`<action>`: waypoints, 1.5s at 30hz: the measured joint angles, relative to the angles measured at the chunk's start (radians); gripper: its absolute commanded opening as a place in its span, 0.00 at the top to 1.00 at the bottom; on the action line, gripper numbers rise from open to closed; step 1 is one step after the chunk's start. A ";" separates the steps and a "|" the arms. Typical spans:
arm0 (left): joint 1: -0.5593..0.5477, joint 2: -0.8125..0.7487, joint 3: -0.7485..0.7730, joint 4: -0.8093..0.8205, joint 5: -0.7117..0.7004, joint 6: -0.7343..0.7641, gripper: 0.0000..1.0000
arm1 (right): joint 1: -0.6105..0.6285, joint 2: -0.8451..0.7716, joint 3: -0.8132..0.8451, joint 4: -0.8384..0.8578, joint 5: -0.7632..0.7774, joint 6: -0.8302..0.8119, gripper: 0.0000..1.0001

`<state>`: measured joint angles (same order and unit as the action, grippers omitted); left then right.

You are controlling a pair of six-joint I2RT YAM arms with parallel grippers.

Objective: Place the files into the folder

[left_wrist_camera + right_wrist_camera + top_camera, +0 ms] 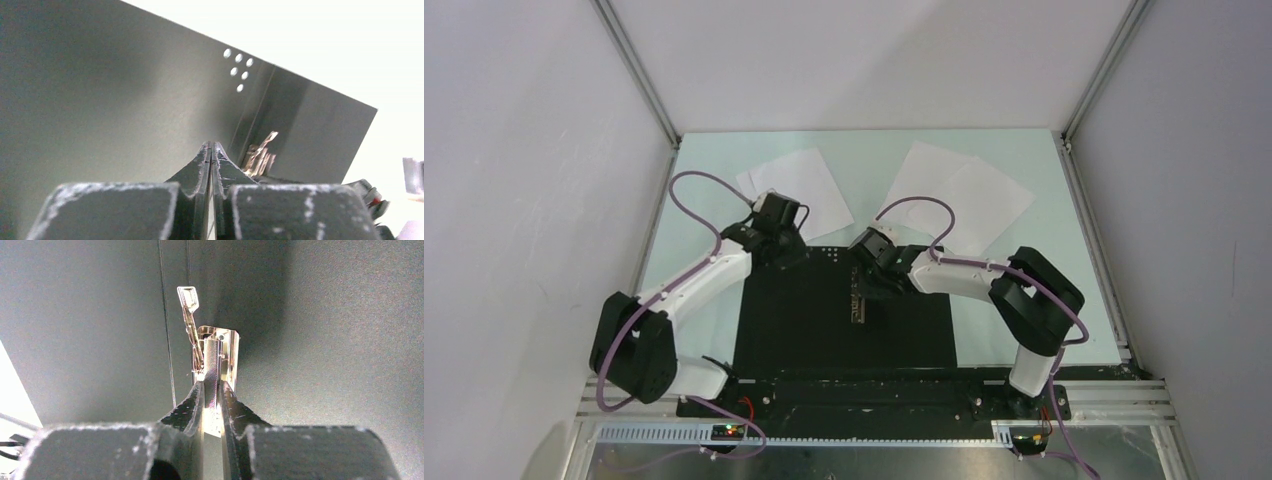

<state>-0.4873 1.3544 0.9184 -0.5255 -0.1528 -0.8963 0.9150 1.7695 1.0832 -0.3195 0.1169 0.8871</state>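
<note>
Table: a pale green-white surface (874, 150) is enclosed by plain white walls with metal framing.
Arms: two are counted, the left arm (694, 290) at lower left and the right arm (969, 272) at lower right of the top view.
Files: three plain white files (919, 175) are counted, all flat on the table beyond the folder.
Sheets: a lone sheet (809, 185) is seen at upper centre-left; an overlapping pair (969, 195) is seen at upper centre-right.
Folder: one folder (804, 320) (125, 100) (325, 340) is spread open at lower centre, black inside face up, with no sheet on it.
Clip: one metal clip (858, 308) (260, 152) (220, 347) is fixed along the spine, its lever raised.
Holes: six small holes (239, 70) are counted in the black panel.
Left gripper: the left gripper (784, 245) (212, 149) is placed at the folder's upper left corner, fingers pressed together, nothing seen between them.
Right gripper: the right gripper (864, 290) (212, 385) is clamped on the metal clip's bar.
</note>
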 measured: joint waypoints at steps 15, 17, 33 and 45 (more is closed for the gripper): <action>0.274 0.248 0.241 0.010 0.062 0.017 0.61 | -0.145 -0.114 0.004 0.090 -0.160 -0.077 0.09; 0.322 0.300 0.285 0.023 0.078 0.016 0.55 | -0.228 -0.106 0.017 0.169 -0.244 -0.101 0.09; 0.507 0.518 0.325 0.095 0.212 0.045 0.25 | -0.415 0.503 0.590 0.316 -0.558 -0.167 0.08; 0.540 0.579 0.351 0.124 0.305 0.038 0.27 | -0.418 0.632 0.748 0.256 -0.607 -0.163 0.09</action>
<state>0.0528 1.9331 1.2694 -0.4019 0.1524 -0.8581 0.4965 2.4020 1.8317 -0.0639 -0.4900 0.7246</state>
